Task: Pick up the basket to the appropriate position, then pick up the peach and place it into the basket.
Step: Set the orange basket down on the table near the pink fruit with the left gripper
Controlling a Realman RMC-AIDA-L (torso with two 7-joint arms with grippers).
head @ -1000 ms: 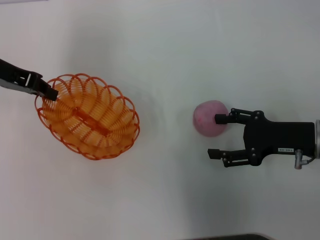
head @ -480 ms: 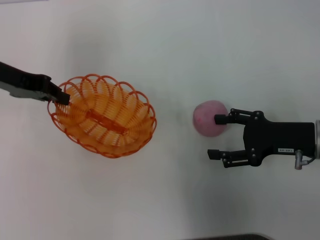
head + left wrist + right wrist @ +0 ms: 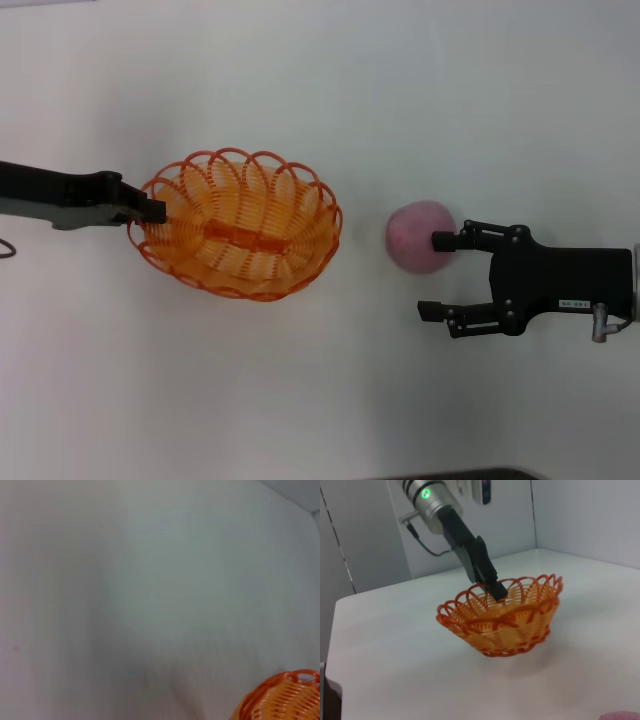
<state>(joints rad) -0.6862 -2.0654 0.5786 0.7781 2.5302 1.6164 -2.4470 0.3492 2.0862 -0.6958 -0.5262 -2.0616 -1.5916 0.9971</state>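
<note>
This looks like a robot test cell or lab, not a home or kitchen. A plain white surface [image 3: 300, 400] carries the work, bare of any household clutter. In the right wrist view, pale grey panel walls [image 3: 585, 515] box the surface in closely, meeting at a corner toward one o'clock, with a vertical seam between panels at ten o'clock. A metal robot arm [image 3: 427, 500] with a lit green indicator and an exposed cable reaches in over the surface.
</note>
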